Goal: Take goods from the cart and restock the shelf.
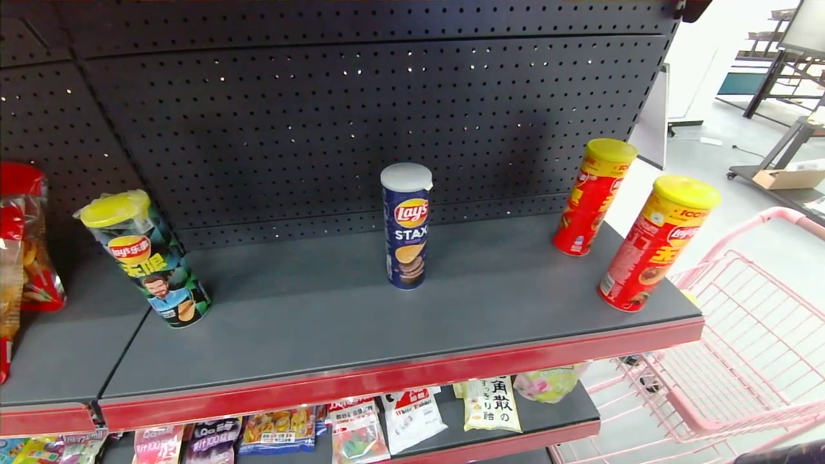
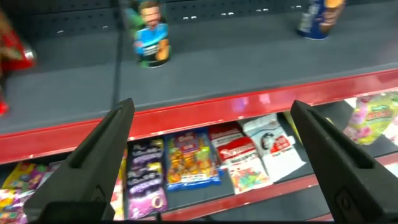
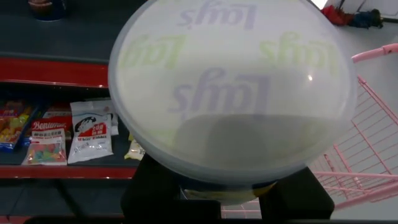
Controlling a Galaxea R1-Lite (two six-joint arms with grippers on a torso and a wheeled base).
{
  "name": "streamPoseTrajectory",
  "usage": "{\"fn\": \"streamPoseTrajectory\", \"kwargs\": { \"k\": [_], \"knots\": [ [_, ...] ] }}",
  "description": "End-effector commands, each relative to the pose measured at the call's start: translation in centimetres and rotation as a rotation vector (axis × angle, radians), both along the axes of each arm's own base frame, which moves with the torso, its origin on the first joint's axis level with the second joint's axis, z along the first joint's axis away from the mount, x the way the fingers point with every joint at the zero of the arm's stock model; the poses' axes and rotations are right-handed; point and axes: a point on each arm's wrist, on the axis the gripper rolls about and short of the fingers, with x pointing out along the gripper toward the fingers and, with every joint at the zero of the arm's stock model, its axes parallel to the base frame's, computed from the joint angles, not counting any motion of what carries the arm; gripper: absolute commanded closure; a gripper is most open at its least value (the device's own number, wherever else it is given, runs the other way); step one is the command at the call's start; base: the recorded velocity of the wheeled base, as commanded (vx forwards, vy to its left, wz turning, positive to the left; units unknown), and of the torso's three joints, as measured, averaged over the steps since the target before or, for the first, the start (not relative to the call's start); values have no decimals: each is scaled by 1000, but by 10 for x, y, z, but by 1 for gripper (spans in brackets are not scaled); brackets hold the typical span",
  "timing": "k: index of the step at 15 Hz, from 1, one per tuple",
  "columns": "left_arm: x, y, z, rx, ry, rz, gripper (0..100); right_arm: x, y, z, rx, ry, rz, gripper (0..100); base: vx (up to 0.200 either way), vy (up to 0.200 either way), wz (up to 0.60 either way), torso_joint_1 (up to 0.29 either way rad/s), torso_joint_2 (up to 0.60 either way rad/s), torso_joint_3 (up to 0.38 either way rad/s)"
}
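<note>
Four cans (image 1: 407, 225) on shelf (image 1: 399, 335) — right pincer (image 3: 227, 193) clamped on another can (image 3: 230, 87), unshelved — left pincer (image 2: 211, 109) apart.

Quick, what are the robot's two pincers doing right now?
Left pincer: open, holding nothing.
Right pincer: closed on a chip can.

The shelf (image 1: 322, 322) is showing smooth matt grey metal, its red front strip (image 1: 399, 374) shining glossy. The standing cans (image 1: 407, 232) are wearing glossy printed wraps under plastic lids. The cart (image 1: 780, 214) is showing pink-coated wire. The left gripper (image 2: 211, 107) is showing matt black jaws; the held can (image 3: 233, 87) is showing a translucent plastic lid. The snack bags (image 2: 186, 158) are glinting as shiny film.
</note>
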Motion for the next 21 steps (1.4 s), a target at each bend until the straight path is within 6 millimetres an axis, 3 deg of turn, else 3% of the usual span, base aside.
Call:
{"fn": "streamPoseTrajectory", "kwargs": {
  "k": [1, 6, 8, 9, 11, 12, 14, 16, 17, 18, 21],
  "knots": [
    [0, 0, 0, 0, 1, 0, 0, 0, 0, 0, -1, 3, 3, 100, 0, 0, 0, 0, 0, 0],
    [1, 0, 1, 37, 12, -5, 0, -2, 1, -10, 4, -1, 75, 100, 0, 0, 0, 0, 0, 0],
    [4, 0, 2, 42, 44, -27, 0, 1, 3, -5, 7, 18, 141, 100, 0, 0, 0, 0, 0, 0],
    [3, -1, 22, 24, 18, -95, 0, 3, 4, -2, 10, 34, 166, 100, 0, 0, 0, 0, 0, 0],
    [44, -4, 140, -109, 44, -166, 0, 6, 5, -2, 10, 69, 194, 100, 0, 0, 0, 0, 0, 0],
    [64, -7, 165, -120, 60, -242, 0, 7, 6, -2, 10, 77, 215, 100, 0, 0, 0, 0, 0, 0],
    [113, -24, 168, 2, 136, -546, 0, 8, 6, 1, 11, 78, 227, 100, 0, 0, 0, 0, 0, 0],
    [178, -38, 158, 78, 160, -663, 0, 8, 6, 3, 11, 75, 227, 100, 0, 0, 0, 0, 0, 0],
    [199, -46, 150, 109, 156, -702, 0, 8, 6, 3, 17, 78, 227, 100, 0, 0, 0, 0, 0, 0],
    [228, -73, 139, 117, 146, -809, 0, 8, 6, 3, 23, 84, 226, 100, 0, 0, 0, 0, 0, 0],
    [266, -106, 127, 96, 192, -892, 0, 8, 6, 4, 26, 83, 221, 100, 0, 0, 0, 0, 0, 0]
  ]
}}
